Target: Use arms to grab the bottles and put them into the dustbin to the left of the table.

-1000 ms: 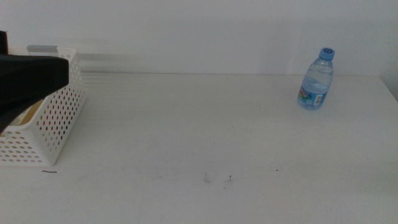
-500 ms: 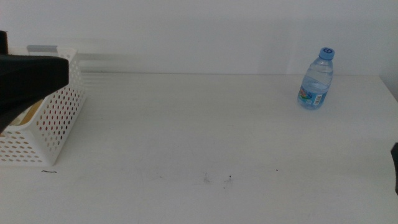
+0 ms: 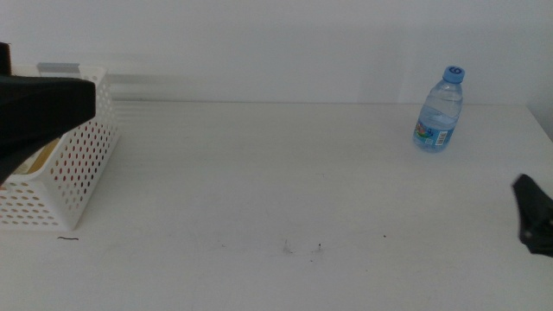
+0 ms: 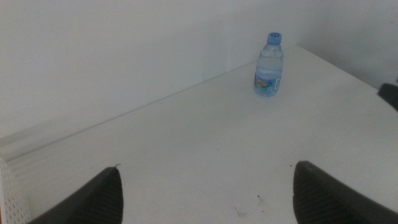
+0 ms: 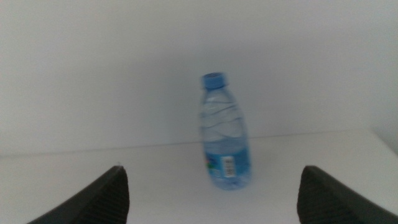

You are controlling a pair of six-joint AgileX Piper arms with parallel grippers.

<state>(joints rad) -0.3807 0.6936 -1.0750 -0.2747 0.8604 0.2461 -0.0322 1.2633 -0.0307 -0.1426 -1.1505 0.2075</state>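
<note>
The right end effector (image 3: 534, 226) is showing at the near right edge of the table (image 3: 276, 190), jaws spread wide and holding nothing. The water bottle (image 3: 440, 111) is standing upright farther back, straight ahead between those jaws in the right wrist view (image 5: 225, 134), so the right arm is the nearer one. At the far left, the left end effector (image 4: 205, 193) is hanging wide and empty high up in front of the dustbin (image 3: 78, 164). Only the middle view is showing something yellowish inside the dustbin.
</note>
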